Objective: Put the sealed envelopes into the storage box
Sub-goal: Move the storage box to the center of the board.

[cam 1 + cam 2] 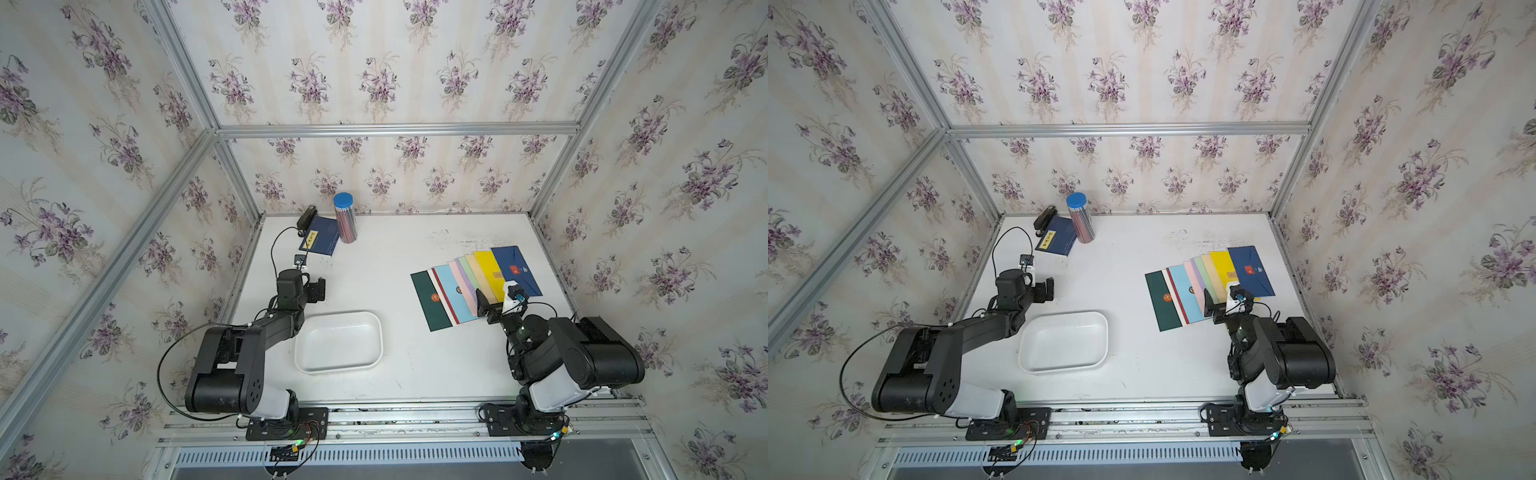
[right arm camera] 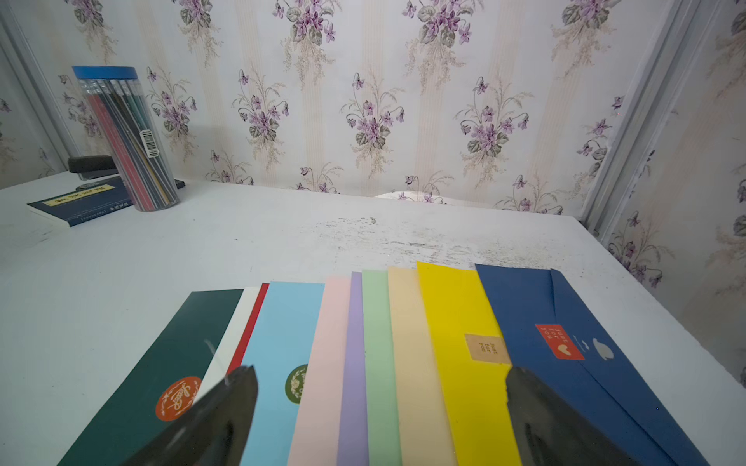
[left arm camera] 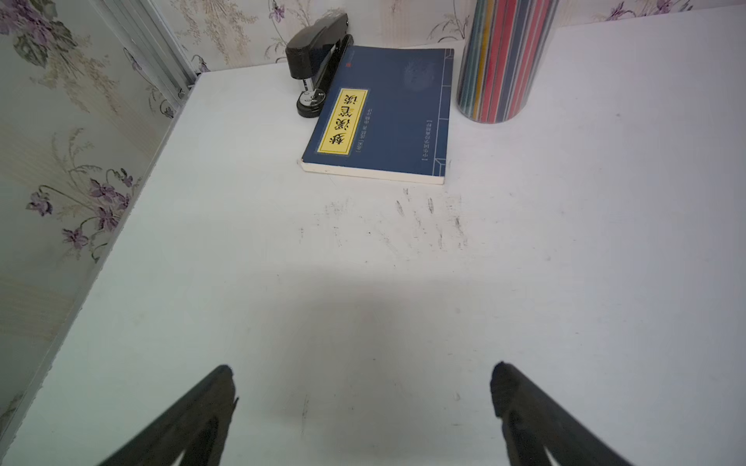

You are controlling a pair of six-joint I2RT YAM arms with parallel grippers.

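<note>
The sealed envelopes (image 1: pixel 453 291) lie fanned and overlapping on the right of the white table, from dark green (image 2: pixel 169 355) through light blue, pink, lilac, pale green, tan and yellow (image 2: pixel 456 322) to navy (image 2: pixel 524 306). Several show seals or stickers. My right gripper (image 2: pixel 379 369) is open over the near edge of the fan (image 1: pixel 1187 291), jaws spread from the white envelope to the yellow one, holding nothing. The storage box (image 1: pixel 338 343), a shallow white tray, sits empty at front left (image 1: pixel 1063 343). My left gripper (image 3: pixel 363 367) is open over bare table behind the tray's left end (image 1: pixel 318 289).
At the back left stand a clear blue-lidded pencil tube (image 1: pixel 345 218), a navy book with a yellow label (image 3: pixel 383 117) and a black stapler (image 3: pixel 319 60). Floral walls with metal frame posts close the table on three sides. Both arm bases sit on the front rail.
</note>
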